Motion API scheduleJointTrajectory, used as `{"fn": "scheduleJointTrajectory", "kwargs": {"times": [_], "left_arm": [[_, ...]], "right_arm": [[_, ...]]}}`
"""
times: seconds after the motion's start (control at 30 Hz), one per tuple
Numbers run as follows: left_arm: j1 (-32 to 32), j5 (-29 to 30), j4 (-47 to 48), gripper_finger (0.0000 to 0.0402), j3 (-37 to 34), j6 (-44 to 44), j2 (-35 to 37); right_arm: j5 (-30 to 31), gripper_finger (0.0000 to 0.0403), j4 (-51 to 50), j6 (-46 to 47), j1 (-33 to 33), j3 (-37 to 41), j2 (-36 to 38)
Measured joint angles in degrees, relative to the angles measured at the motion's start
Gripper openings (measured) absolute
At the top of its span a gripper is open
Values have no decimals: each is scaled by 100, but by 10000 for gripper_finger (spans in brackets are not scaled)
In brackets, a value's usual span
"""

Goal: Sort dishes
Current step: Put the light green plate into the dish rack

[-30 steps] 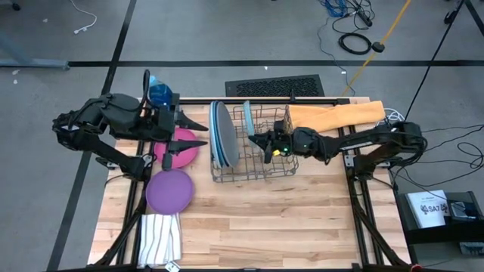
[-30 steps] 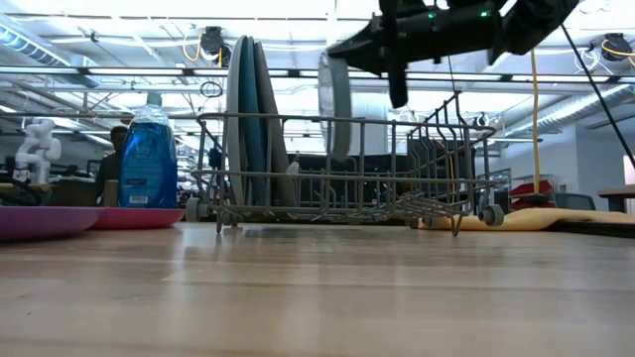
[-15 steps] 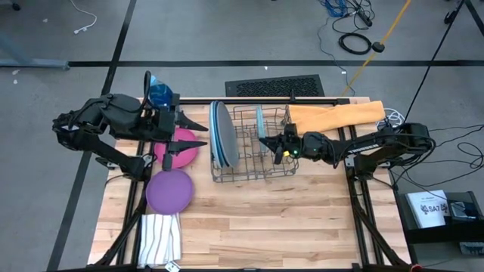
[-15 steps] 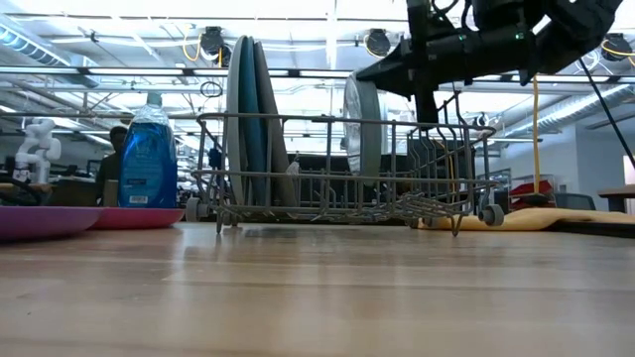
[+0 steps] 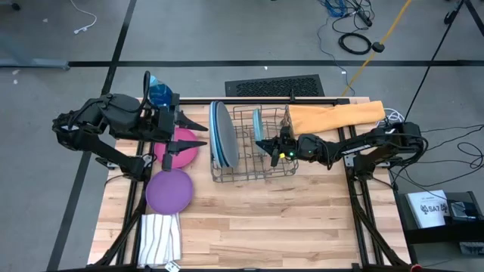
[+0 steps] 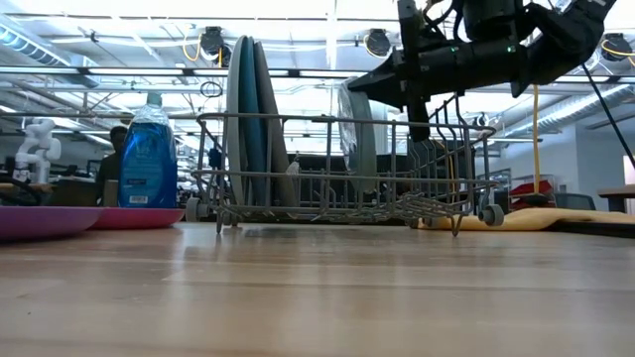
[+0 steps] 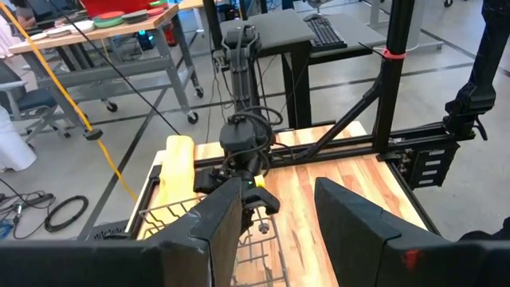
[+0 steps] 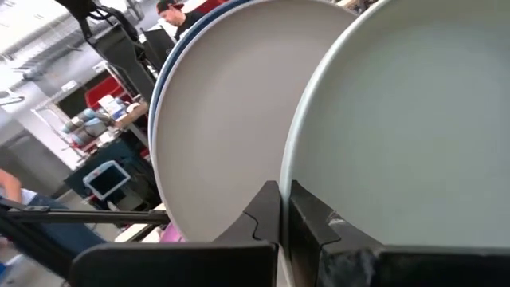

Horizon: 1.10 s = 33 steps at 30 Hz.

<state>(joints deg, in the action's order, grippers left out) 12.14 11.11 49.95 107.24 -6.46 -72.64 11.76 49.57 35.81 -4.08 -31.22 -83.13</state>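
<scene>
The right gripper (image 5: 265,145) is reaching into the rack (image 5: 280,171) from 3 o'clock, its fingers pinched together on the rim of the teal plate (image 5: 259,124), judging from the right wrist view, where the dark fingertips (image 8: 275,214) are meeting at the plate's edge. It is holding the plate on edge because the rack's wires only accept dishes standing upright; the plate is sitting in a slot near the rack's middle, leaning slightly. From the gripper, the plate is lying at about 11 o'clock in the high view, touching the fingertips.

The three large plates (image 5: 223,136) are standing together at the rack's 9 o'clock end, grouped by size. The magenta plate (image 5: 184,143) and purple plate (image 5: 169,190) are lying flat on the table (image 5: 257,219), at 9 and 8 o'clock from the rack, not yet sorted.

The left gripper (image 5: 198,134) is hovering over the magenta plate with its fingers spread and nothing between them, probably waiting its turn.
</scene>
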Motion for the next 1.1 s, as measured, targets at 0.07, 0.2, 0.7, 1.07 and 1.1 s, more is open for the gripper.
{"fn": "scheduleJointTrajectory", "kwargs": {"times": [0.07, 0.2, 0.7, 1.07, 1.1], "left_arm": [[0, 0, 1, 162, 0, 3, 0], [0, 0, 2, 162, 0, 10, 0], [0, 2, 7, 162, 0, 13, 0], [0, 2, 7, 162, 0, 15, 0], [0, 2, 7, 162, 0, 15, 0]], "right_arm": [[-27, 0, 191, 29, 2, 0, -115], [-142, 0, 529, 63, 1, 2, -179], [-61, 0, 7, 299, 6, -9, -170], [20, 18, -135, 719, 11, -7, -160], [22, 19, -135, 735, 11, -7, -160]]}}
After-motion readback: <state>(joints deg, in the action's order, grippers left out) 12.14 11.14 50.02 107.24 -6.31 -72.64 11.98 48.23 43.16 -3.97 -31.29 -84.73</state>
